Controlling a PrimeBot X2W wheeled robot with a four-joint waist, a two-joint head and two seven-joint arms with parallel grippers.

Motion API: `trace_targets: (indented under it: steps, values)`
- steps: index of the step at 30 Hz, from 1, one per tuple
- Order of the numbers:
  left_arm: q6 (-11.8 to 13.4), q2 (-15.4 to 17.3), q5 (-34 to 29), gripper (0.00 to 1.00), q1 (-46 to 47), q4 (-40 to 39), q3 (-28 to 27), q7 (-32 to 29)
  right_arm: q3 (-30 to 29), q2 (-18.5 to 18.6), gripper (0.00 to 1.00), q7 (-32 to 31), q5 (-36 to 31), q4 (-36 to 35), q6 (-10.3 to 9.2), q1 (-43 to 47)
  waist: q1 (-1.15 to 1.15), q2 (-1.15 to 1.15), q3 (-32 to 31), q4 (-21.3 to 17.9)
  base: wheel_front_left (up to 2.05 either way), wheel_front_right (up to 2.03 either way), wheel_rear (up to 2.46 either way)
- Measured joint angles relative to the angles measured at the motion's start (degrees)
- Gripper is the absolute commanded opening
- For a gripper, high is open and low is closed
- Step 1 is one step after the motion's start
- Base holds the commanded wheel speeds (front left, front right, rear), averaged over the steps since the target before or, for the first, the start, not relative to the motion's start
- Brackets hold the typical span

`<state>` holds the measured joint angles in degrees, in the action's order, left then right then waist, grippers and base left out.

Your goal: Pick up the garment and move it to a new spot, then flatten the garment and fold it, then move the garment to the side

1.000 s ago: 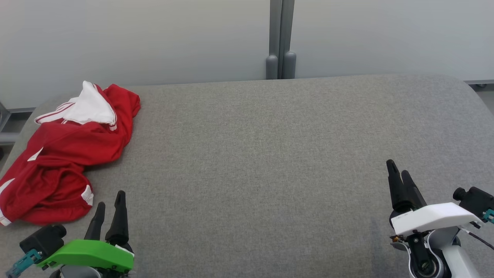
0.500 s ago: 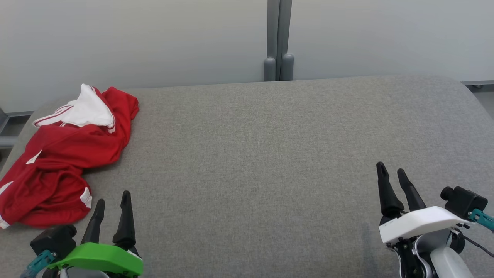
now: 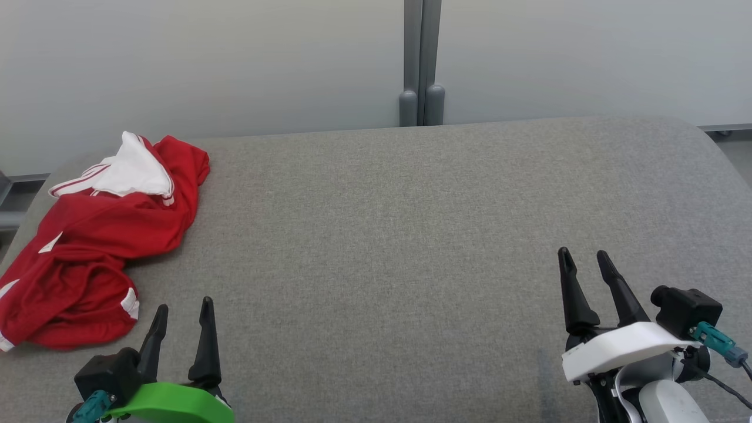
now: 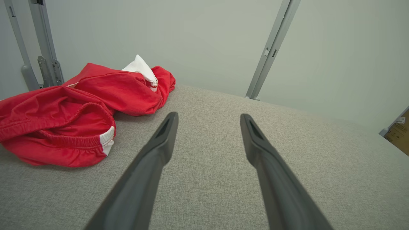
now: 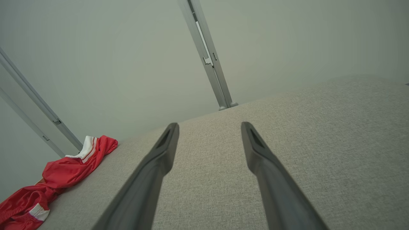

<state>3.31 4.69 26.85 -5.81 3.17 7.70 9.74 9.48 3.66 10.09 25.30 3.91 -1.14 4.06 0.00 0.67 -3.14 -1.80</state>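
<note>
On the far left of the grey fabric table the red and white garment lies crumpled. The left gripper hovers just beside its near edge, fingers apart and empty. The right gripper hangs well apart on the right, fingers likewise apart, holding nothing.

A grey fabric-covered table with rounded far corners carries a crumpled red garment with white trim. The garment lies bunched far to the left of the grey post behind the table, trailing nearer from there.
</note>
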Motion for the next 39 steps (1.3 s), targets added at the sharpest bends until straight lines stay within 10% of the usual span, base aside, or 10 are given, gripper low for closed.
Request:
trace_targets:
  steps: [22,39]
  values:
    - [0.58,0.01,-13.28,1.00,-2.14,-2.03,1.94,4.68,2.74,0.23,1.00,4.26,-16.53,-2.54,-1.49,1.43,0.00,0.00,-0.92,-0.60,0.00,0.00,0.00]
    - [0.46,0.00,-13.49,1.00,-2.77,-1.55,1.85,4.68,2.77,0.21,1.00,4.26,-16.80,-2.55,-1.47,1.43,0.00,0.00,-1.01,-0.53,0.00,0.00,0.00]
